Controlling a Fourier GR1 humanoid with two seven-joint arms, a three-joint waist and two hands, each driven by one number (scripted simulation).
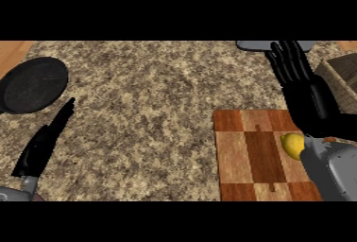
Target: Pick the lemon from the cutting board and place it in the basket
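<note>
Your 1 yellow lemon (293, 145) lies half hidden behind your right hand (314, 101), fingers straight. 1 basket (342, 75) sits beside them; left hand (45, 142) straight-fingered too.

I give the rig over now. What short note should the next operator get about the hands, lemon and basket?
Left hand: open, resting at the view's left.
Right hand: open, fingers straight, holding nothing, past the far right corner of the cutting board, beside the basket.
Lemon: on the board, partly hidden by the right forearm.
Done: nothing yet.
Left: grasp the lemon, carry it to the basket, release.
</note>
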